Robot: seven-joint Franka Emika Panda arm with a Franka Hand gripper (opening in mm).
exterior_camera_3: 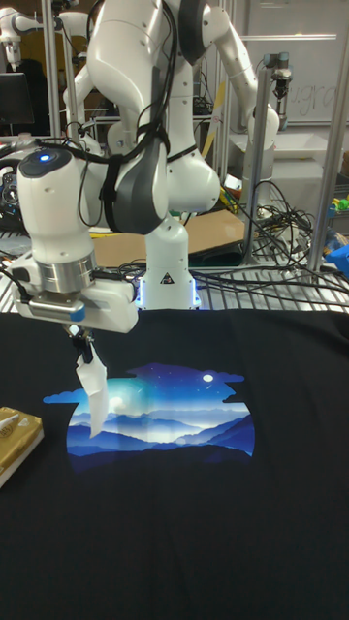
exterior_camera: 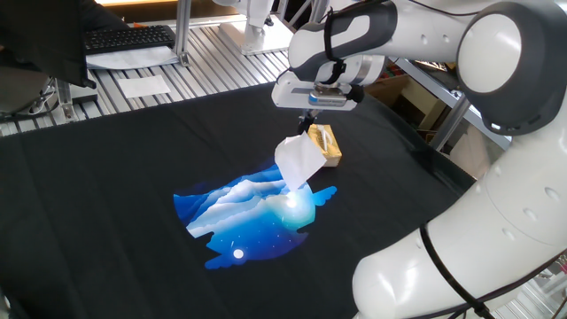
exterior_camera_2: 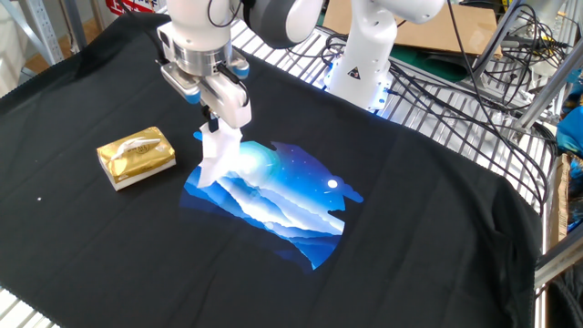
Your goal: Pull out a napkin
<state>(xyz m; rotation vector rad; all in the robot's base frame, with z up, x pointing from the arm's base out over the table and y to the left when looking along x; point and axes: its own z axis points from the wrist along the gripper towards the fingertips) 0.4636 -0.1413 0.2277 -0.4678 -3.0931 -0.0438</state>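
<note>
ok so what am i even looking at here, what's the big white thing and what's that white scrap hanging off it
The big white thing is a robot arm. At its end sits a two-finger gripper, its hand. All three pictures show one moment, taken by three fixed cameras around the table: two look down from opposite sides, and the tall one faces the arm's base.

The table is covered by a black cloth with a blue mountain-and-moon picture printed on it. On the cloth lies a small yellow-tan box.

The white scrap is a napkin, a thin paper tissue. The gripper is shut on its top edge, so it hangs down over the blue print, clear of the box. Whether its lower tip touches the cloth I can't tell.

Behind the cloth you see cables, metal framing and a second arm's base.
</note>
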